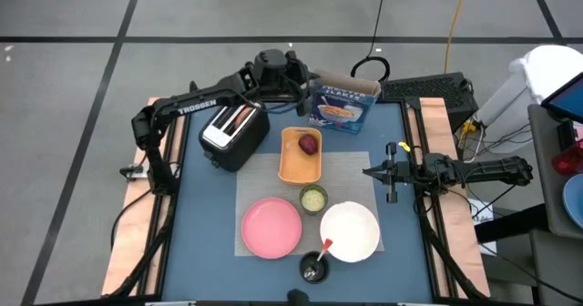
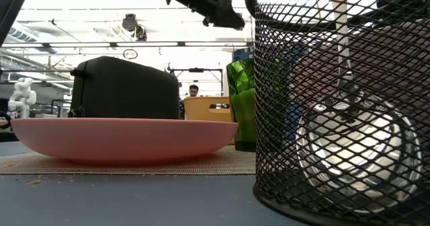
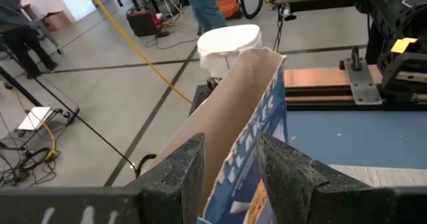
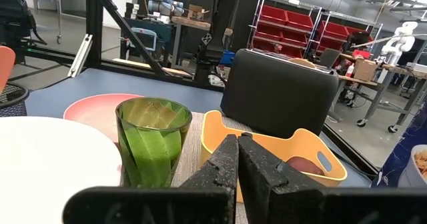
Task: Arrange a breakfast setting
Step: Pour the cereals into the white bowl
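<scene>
My left gripper (image 1: 312, 86) reaches in from the table's left at the far edge and is part open at the blue cereal box (image 1: 344, 104), whose top is open. On the mat, the orange tray (image 1: 300, 157) holds the dark-red fruit (image 1: 310, 144). Nearer lie the green cup (image 1: 313, 198), pink plate (image 1: 271, 227) and white bowl (image 1: 350, 231). The red-handled spoon (image 1: 325, 247) stands in a black mesh holder (image 1: 315, 266). Toast (image 1: 239, 117) sits in the toaster's slots. My right gripper (image 1: 369, 171) waits shut at the table's right, touching nothing. My left gripper holds its two fingers apart near the cereal box's open top, not yet gripping it. The fingers come about level from the table's left. Whether the box's bottom rests on the table cannot be told.
The black-and-silver toaster (image 1: 232, 135) stands at the table's far left, close to my left arm. A woven mat (image 1: 351, 165) lies under the tray, cup, plate and bowl. Bare blue tabletop (image 1: 205, 215) shows left of the mat. A person stands on the room's floor beyond the table.
</scene>
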### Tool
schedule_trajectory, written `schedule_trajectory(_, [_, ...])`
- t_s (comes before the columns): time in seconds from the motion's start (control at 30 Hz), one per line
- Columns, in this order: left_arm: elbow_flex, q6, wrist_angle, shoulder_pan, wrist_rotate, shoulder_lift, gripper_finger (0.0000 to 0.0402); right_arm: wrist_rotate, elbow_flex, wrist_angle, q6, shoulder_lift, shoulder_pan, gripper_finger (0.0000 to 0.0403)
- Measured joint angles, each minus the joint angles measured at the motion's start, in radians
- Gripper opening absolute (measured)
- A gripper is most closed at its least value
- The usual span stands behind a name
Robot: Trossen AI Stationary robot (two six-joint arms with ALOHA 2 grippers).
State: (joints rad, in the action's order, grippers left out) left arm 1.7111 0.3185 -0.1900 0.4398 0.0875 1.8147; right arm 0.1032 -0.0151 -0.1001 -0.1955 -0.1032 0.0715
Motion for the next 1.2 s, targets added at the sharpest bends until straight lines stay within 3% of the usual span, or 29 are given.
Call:
schedule_trajectory(0.63, [0.0,0.08,0.068,0.022,0.038,0.141,0.0145,0.0,0.0,0.0,0.0,0.0,0.0,0.0002])
schedule_trajectory(0.97, [0.004,0.068,-0.04,0.034,0.04,0.16,0.0145,0.0,0.0,0.0,0.0,0.0,0.0,0.0002])
schedule_trajectory(1.2, [0.0,0.016,0.044,0.029,0.028,0.165,0.0145,0.0,0.0,0.0,0.0,0.0,0.0,0.0002])
